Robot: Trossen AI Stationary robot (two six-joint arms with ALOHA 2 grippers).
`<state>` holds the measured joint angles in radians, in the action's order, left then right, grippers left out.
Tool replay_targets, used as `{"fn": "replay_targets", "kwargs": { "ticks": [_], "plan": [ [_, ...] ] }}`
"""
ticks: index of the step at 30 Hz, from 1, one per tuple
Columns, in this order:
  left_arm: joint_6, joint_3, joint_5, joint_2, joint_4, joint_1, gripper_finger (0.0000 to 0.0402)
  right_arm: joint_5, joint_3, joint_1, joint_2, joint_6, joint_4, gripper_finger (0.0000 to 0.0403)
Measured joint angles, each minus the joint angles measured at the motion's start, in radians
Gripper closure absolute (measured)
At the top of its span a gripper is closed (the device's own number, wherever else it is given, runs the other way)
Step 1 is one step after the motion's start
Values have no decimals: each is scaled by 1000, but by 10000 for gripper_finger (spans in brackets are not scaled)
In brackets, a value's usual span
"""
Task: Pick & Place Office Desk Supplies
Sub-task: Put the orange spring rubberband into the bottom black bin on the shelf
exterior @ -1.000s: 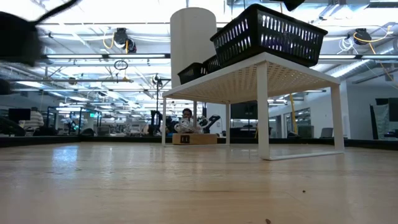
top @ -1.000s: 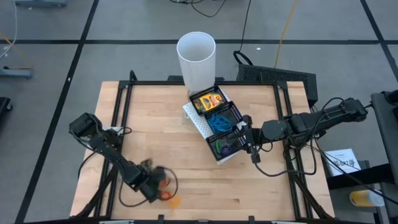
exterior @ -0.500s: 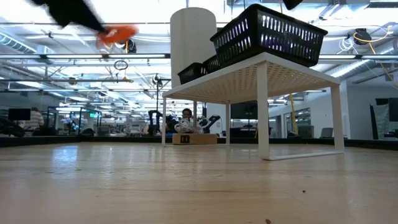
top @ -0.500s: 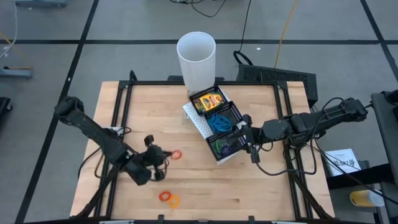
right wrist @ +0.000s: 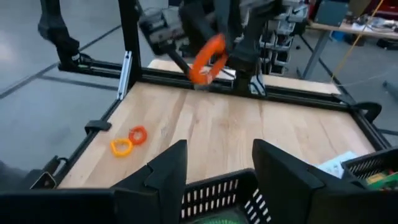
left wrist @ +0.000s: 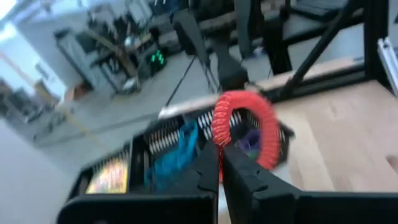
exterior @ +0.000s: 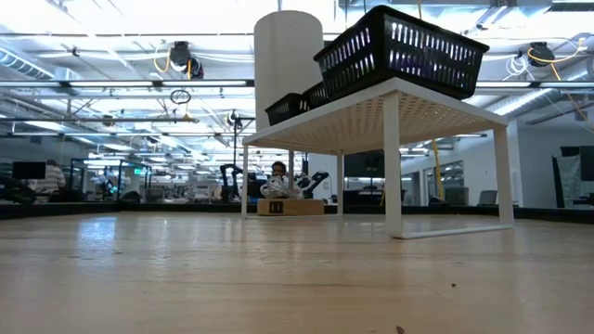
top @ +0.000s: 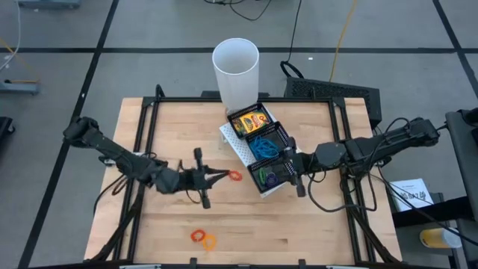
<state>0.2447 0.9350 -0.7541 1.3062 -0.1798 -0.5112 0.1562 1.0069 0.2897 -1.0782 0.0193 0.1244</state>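
Left gripper (top: 224, 175) pinches red band (top: 235, 176) mid-table near tray (top: 282, 134); right gripper (top: 296, 172) spread at tray edge; 2 bands (top: 202, 237) on table (top: 179, 134).

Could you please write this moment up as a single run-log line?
left gripper: shut on red band, carried toward tray | right gripper: open, at tray's edge | table: red and orange bands remain
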Motion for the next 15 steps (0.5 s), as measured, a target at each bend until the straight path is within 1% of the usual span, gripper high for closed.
{"fn": "replay_targets", "kwargs": {
  "ticks": [3, 6, 8, 11, 15],
  "plan": [
    [71, 1, 98, 9, -91, 63, 394, 0, 0, 0, -23, 1, -32, 232],
    [91, 1, 174, 32, -131, 124, 388, 0, 0, 0, -55, 9, -79, 232],
    [97, 1, 229, 59, -166, 160, 392, 0, 0, 0, -78, 26, -120, 232],
    [123, 0, 313, 97, -234, 192, 396, 0, 0, 0, -108, 51, -164, 232],
    [170, 0, 362, 132, -309, 199, 387, 4, 0, -2, -131, 71, -211, 231]
  ]
}}
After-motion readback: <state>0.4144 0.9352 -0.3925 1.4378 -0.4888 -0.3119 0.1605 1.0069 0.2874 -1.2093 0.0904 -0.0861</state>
